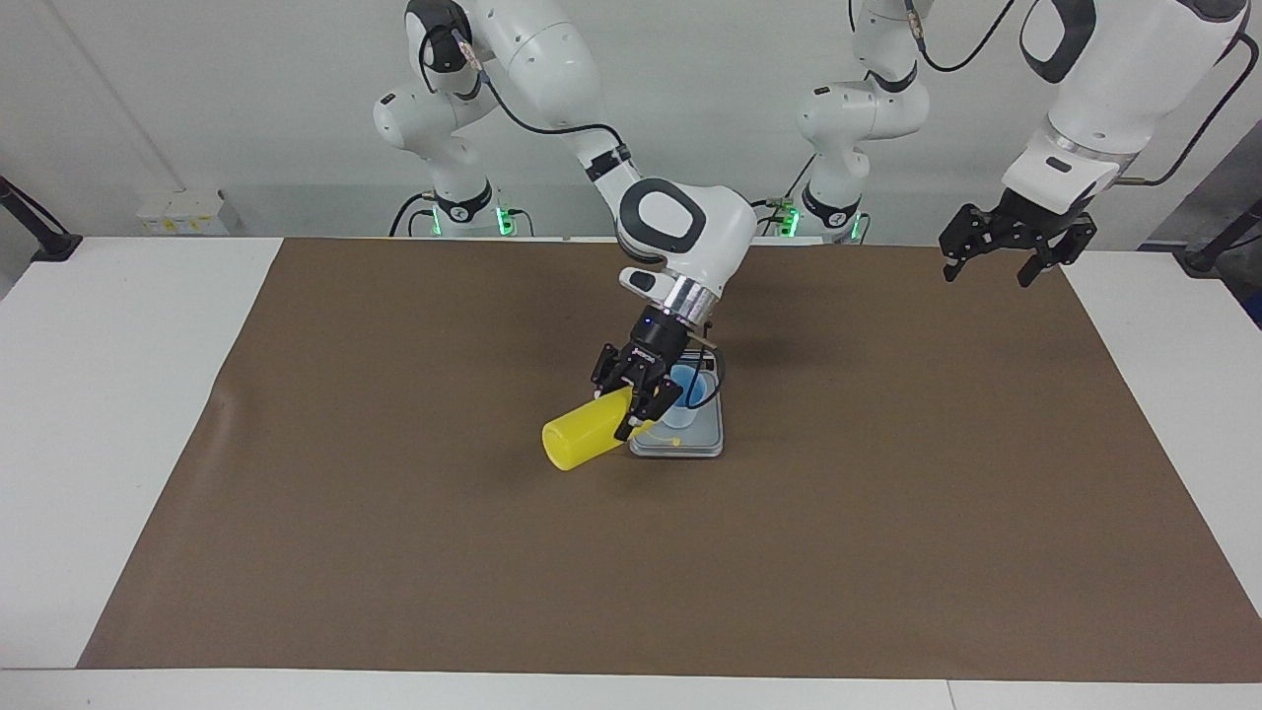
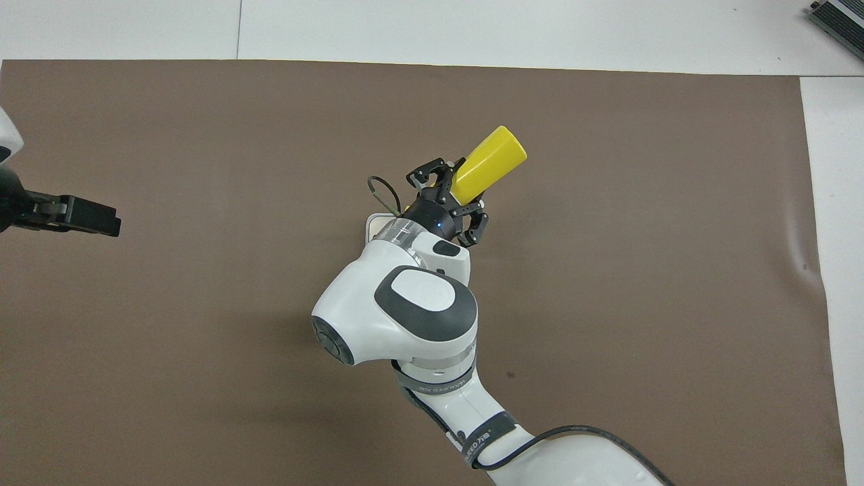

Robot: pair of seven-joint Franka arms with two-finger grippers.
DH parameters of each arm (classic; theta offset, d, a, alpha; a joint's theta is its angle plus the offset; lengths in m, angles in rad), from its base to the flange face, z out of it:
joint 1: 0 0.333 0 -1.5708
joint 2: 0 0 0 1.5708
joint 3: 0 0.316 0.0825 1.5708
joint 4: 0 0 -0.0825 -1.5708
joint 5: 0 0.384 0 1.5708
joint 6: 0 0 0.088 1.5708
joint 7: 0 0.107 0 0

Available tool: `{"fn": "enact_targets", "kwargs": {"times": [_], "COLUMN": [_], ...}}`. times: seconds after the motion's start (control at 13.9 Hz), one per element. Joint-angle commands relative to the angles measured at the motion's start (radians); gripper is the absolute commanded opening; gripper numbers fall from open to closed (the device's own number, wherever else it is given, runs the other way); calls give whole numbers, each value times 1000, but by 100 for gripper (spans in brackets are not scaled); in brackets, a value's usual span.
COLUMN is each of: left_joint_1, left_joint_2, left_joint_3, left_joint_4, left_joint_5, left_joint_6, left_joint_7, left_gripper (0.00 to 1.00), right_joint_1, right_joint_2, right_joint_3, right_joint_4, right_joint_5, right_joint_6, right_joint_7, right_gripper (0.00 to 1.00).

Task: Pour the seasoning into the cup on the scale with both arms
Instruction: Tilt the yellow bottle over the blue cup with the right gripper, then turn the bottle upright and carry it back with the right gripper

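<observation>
Evidently mid-pour: seasoning point(image 1: 582, 441) clamped near its nozzle end in the right end effector point(image 1: 634, 406), held aloft and lying close to level, nozzle aimed at the cup point(image 1: 690, 392), base out toward 8 o'clock of the cup in the facing view. No stream visible between nozzle and cup; nozzle tip hidden by the end effector. Cup upright on the scale point(image 1: 706, 441), near the middle of the surface point(image 1: 887, 552); contents impossible to make out. Small yellow bit on the scale plate at 6 o'clock of the cup, possibly the tethered cap.

Next move, by judgement: tipping the base higher or squeezing, nozzle kept over the cup's mouth and clear of its rim, for fear of nudging or toppling a light cup and spoiling the reading.

Left end effector point(image 1: 989, 274) parked aloft, fingers apart and empty, over the surface's edge at 2 o'clock of the scale, waiting.
</observation>
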Motion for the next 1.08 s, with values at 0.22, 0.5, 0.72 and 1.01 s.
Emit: {"fn": "enact_targets", "kwargs": {"times": [0.22,0.5,0.72,1.01], "left_joint_1": [-10,-10,-10,-10], "left_joint_2": [-29,-31,-31,-32], "left_joint_3": [11,11,11,11], "left_joint_4": [-40,-42,-43,-46], "left_joint_5": [-10,-10,-10,-10], "left_joint_6": [30,32,33,35], "left_joint_7": [3,5,5,5], "left_gripper": [100,100,100,100], "right_joint_1": [4,-18,-55,-135], "right_joint_2": [-47,-38,-49,-116], "right_joint_3": [3,3,3,3], "right_joint_4": [-52,3,23,34], "right_joint_5": [-50,-6,77,306], "right_joint_6": [17,55,79,182], "right_joint_7": [26,38,25,-88], "right_gripper": [0,0,0,0]}}
